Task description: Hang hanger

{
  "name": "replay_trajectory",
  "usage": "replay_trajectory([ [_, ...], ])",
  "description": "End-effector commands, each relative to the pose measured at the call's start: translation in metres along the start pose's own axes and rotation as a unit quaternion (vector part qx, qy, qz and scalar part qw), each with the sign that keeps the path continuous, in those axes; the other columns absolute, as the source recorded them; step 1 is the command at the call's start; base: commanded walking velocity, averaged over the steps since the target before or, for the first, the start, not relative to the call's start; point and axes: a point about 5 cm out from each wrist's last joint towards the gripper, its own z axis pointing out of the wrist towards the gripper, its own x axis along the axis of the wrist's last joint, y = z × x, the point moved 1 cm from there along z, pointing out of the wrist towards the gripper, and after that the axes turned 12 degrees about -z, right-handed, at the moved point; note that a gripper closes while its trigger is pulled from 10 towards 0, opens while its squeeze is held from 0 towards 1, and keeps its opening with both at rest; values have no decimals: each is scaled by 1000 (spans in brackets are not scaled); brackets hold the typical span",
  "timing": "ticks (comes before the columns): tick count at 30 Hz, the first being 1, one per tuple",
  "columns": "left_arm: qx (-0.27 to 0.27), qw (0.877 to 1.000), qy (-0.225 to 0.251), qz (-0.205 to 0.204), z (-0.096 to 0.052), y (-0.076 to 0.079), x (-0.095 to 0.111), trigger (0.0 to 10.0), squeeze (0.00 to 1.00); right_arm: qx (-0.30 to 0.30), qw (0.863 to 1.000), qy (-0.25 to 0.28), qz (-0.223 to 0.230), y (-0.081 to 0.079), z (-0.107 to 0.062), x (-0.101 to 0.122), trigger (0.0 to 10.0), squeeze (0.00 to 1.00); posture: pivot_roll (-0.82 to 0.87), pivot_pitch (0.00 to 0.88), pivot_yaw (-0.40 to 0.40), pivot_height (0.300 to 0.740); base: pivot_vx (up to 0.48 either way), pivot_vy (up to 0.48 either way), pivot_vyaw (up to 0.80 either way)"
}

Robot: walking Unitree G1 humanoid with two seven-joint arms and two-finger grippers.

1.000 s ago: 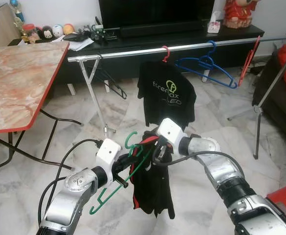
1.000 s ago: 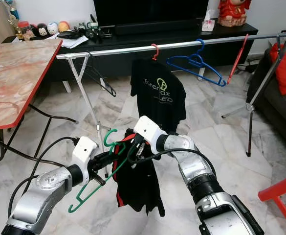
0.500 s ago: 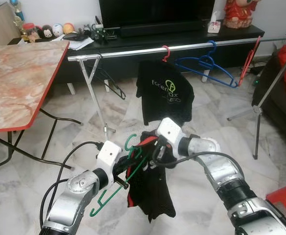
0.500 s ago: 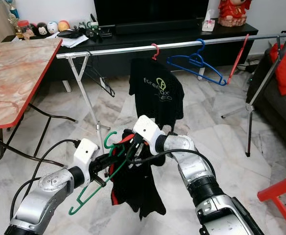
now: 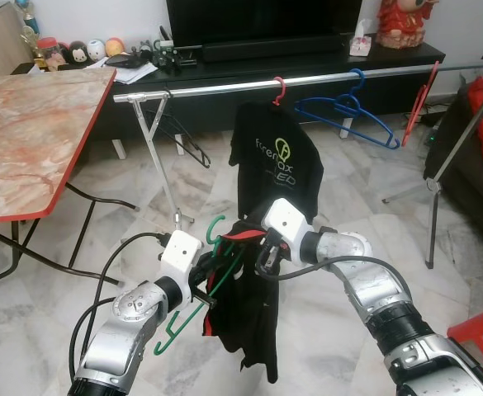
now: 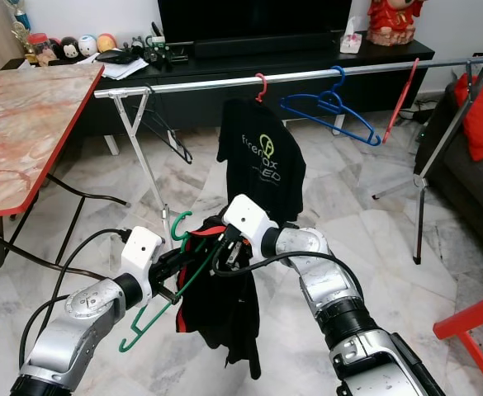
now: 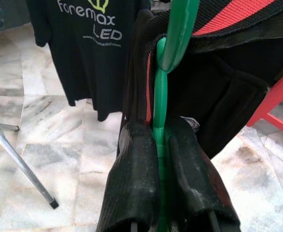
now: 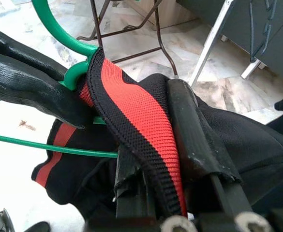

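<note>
green hanger [image 5: 198, 285] with black shirt [image 5: 249, 318] with red collar band draped on it, held in front of and below the clothes rail [image 5: 307, 78]. left gripper [image 7: 159, 159]: fingers pinched tight on the hanger's stem. right gripper [image 8: 180, 145]: fingers clamped on the shirt collar beside the hanger's hook. on the rail: printed black t-shirt [image 5: 278, 161] on red hanger [image 5: 279, 89], blue hanger [image 5: 348, 107] beside it.

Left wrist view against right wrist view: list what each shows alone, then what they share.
Left wrist alone: the printed shirt hanging behind, a red frame, and the left gripper shut on the green hanger.
Right wrist alone: table legs, and the right gripper shut on the garment's red-and-black collar.
Both: the green hanger, the black garment, marble floor.
</note>
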Motion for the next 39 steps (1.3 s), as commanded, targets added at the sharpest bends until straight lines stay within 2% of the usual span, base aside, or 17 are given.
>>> replay_trajectory([
  [1, -3, 1000, 14, 9, 1, -1, 7, 10000, 0, 0, 1000, 15, -7, 1, 1, 9, 10000, 298, -45, 4, 43, 740, 0, 0, 0],
  [3, -4, 1000, 14, 9, 1, -1, 7, 10000, 0, 0, 1000, 15, -7, 1, 1, 9, 10000, 298, -45, 4, 43, 740, 0, 0, 0],
  [4, -6, 1000, 16, 7, 1, 1, 8, 10000, 0, 6, 1000, 18, -7, -1, 2, 10, 10000, 365, -45, 8, 40, 740, 0, 0, 0],
  [9, -41, 999, 3, 0, -1, 9, 4, 10000, 0, 16, 999, 28, -11, -4, 4, 14, 10000, 361, -43, 9, 39, 740, 0, 0, 0],
  [10, -39, 999, 5, -1, -1, 8, 5, 10000, 0, 18, 999, 30, -11, -5, 4, 16, 10000, 569, -45, 10, 39, 740, 0, 0, 0],
  [13, -37, 999, 6, -2, -1, 8, 5, 10000, 0, 23, 999, 34, -11, -6, 5, 17, 10000, 569, -45, 10, 39, 740, 0, 0, 0],
  [14, -36, 999, 6, -2, 0, 8, 5, 10000, 0, 24, 999, 34, -11, -6, 5, 18, 10000, 847, -44, 9, 38, 740, 0, 0, 0],
  [19, -29, 1000, 11, -3, 2, 7, 6, 10000, 0, 28, 999, 32, -12, -8, 4, 17, 10000, 855, -45, 11, 39, 740, 0, 0, 0],
  [20, -27, 1000, 13, -3, 2, 6, 6, 10000, 0, 29, 999, 31, -13, -8, 4, 17, 10000, 910, -48, 11, 40, 740, 0, 0, 0],
  [26, -22, 1000, 20, -4, 3, 6, 7, 10000, 0, 31, 999, 27, -14, -10, 3, 15, 10000, 941, -48, 11, 40, 740, 0, 0, 0],
  [27, -22, 999, 23, -6, 3, 6, 8, 10000, 0, 31, 999, 28, -14, -10, 3, 16, 10000, 1000, -49, 14, 38, 740, 0, 0, 0],
  [39, -10, 999, 30, -9, 3, 2, 8, 10000, 0, 58, 998, 25, -23, -16, -3, 18, 10000, 1000, -53, 16, 35, 740, 0, 0, 0],
])
